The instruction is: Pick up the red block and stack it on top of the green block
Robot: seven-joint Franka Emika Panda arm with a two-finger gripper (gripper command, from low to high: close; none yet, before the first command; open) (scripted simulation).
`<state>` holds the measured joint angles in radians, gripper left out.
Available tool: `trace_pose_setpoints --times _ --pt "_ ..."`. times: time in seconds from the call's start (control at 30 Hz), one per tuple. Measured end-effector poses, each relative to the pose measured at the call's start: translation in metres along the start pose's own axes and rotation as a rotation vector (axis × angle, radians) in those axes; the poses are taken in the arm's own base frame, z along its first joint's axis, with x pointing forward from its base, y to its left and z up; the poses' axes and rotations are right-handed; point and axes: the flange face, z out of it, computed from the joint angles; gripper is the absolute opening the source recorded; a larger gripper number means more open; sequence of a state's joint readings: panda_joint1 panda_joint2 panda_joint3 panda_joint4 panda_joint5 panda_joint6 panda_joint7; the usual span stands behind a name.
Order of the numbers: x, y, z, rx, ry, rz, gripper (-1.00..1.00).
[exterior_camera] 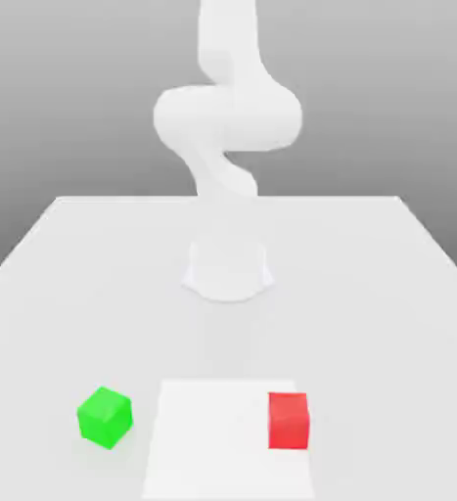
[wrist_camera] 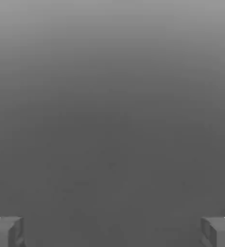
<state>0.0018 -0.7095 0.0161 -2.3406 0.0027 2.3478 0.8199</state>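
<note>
My claw point(wrist_camera: 112, 231) is spread wide, holding nothing. The small red cube point(exterior_camera: 289, 421) sits on the white table point(exterior_camera: 388, 294), well apart from the green cube point(exterior_camera: 105, 417), toward the exterior view's right.

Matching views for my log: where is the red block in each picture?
Exterior view: the red block sits near the front, at the exterior view's right edge of a white patch, apart from the green block on the left.
Hand view: the open gripper faces plain grey.
Shared landmark: likely the grey backdrop, which seems to be what the hand view faces.
</note>
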Motion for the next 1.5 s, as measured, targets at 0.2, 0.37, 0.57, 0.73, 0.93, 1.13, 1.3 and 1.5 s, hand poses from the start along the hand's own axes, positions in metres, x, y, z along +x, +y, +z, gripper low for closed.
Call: trace_pose_setpoints --times 0.2,0.37,0.57,0.73,0.93,1.13,1.3,1.5 --pt "-0.044 0.014 0.137 -0.145 -0.146 0.009 0.0" --pt "-0.099 0.046 0.231 -0.266 -0.261 0.013 0.0" --pt "-0.179 0.103 0.317 -0.413 -0.396 0.016 0.0" --pt "-0.243 0.154 0.363 -0.513 -0.484 0.016 0.0" --pt "-0.269 0.182 0.403 -0.522 -0.491 0.018 -1.0" --pt "-0.271 0.183 0.404 -0.522 -0.49 0.018 -1.0" --pt "-0.249 0.161 0.37 -0.522 -0.49 0.018 -1.0" --pt "-0.121 0.249 0.345 -0.57 -0.438 0.186 -1.0"
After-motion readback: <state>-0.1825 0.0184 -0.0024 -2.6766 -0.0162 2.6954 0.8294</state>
